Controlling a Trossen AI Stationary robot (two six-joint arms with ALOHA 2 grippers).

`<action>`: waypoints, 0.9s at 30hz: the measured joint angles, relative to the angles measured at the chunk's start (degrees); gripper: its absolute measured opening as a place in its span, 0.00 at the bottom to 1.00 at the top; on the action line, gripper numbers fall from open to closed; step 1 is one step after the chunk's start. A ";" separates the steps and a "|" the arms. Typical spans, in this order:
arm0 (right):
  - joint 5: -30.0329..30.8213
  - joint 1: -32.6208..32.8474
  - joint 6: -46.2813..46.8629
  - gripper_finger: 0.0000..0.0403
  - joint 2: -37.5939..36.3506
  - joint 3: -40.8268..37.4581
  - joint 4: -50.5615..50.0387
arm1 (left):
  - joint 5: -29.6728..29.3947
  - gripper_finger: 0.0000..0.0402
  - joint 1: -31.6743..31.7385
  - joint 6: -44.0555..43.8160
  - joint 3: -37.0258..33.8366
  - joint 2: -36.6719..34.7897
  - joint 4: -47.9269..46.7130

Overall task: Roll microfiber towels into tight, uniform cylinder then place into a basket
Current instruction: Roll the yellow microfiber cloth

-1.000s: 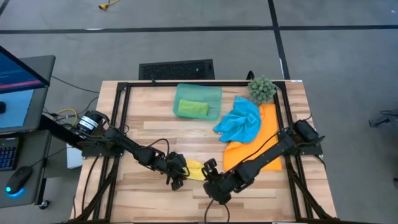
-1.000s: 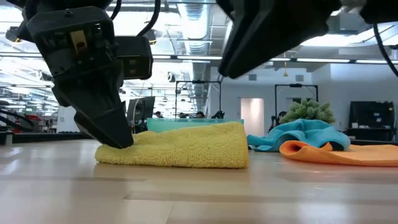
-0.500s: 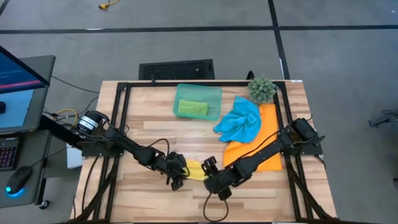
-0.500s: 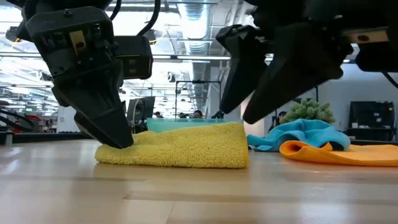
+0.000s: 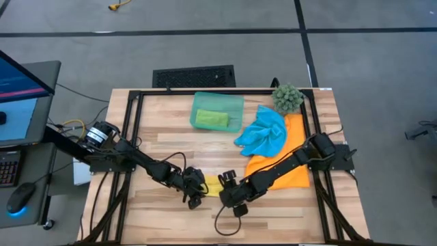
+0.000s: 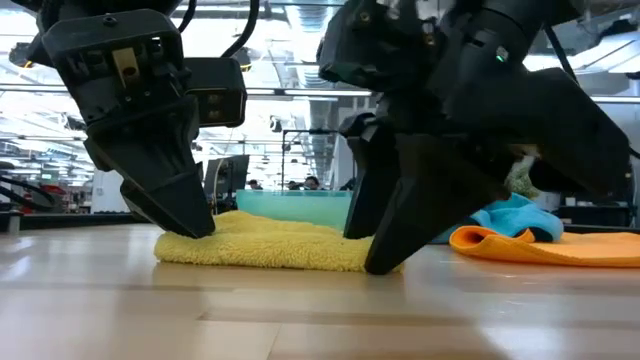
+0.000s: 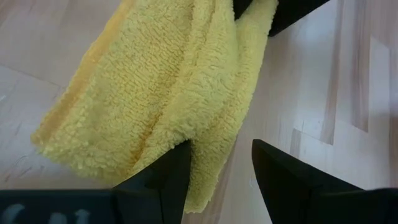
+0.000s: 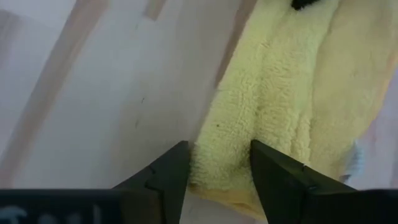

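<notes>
The basket (image 5: pixel 217 111) at the far side holds one rolled green towel (image 5: pixel 212 119). Near the front, the yellow towel (image 6: pixel 270 245) lies between both grippers — left fingers (image 7: pixel 165 180) and right fingers (image 8: pixel 168 177) stand open around its ends.

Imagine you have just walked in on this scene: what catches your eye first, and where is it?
First, the yellow towel at the table's near edge, with the left pincer on one end and the right pincer down on the other. Next, the bright heap on the right: a blue towel lying partly over an orange towel. At the back, a green towel sits rolled inside the teal basket.
</notes>
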 joint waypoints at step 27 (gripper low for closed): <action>-4.65 -2.43 10.12 0.06 -0.06 -1.12 1.13 | -8.67 0.42 -6.19 23.12 -0.09 0.09 0.30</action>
